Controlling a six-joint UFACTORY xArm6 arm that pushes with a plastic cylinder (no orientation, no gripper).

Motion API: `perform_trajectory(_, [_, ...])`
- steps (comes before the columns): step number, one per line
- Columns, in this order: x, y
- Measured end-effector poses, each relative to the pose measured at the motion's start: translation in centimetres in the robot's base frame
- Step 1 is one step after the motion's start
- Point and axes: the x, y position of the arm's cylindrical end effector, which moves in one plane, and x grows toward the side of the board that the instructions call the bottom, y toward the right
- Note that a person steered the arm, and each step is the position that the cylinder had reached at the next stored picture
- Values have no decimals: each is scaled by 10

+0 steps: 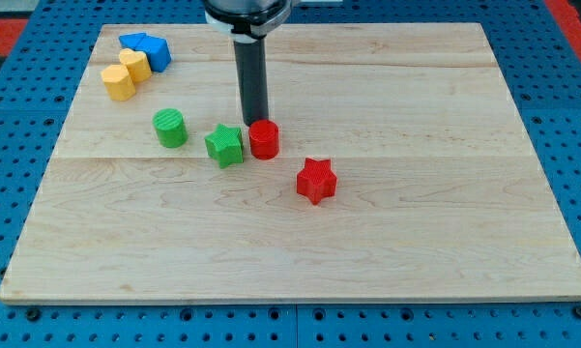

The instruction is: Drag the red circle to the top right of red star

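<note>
Red star (316, 180): frame centre, on worktop (445, 242). Red circle (264, 139): upper left of it, tip (252, 124) set behind, seemingly placed for a rightward push. Jaws: none fitted.

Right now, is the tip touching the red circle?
Cannot tell. In the camera view my tip ends right behind the red circle, which hides any gap.

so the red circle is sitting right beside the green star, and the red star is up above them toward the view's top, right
Not quite. The red circle does sit right beside the green star, but the red star lies below them, toward the view's bottom and right, as the camera view shows. My tip is just behind the red circle's upper left edge.
</note>
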Motion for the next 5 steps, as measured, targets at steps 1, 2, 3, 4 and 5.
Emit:
perform_trajectory(1, [21,-34])
perform_trajectory(2, [47,16])
perform_trajectory(3, [29,22])
perform_trajectory(4, [22,15])
perform_trajectory(5, [24,68])
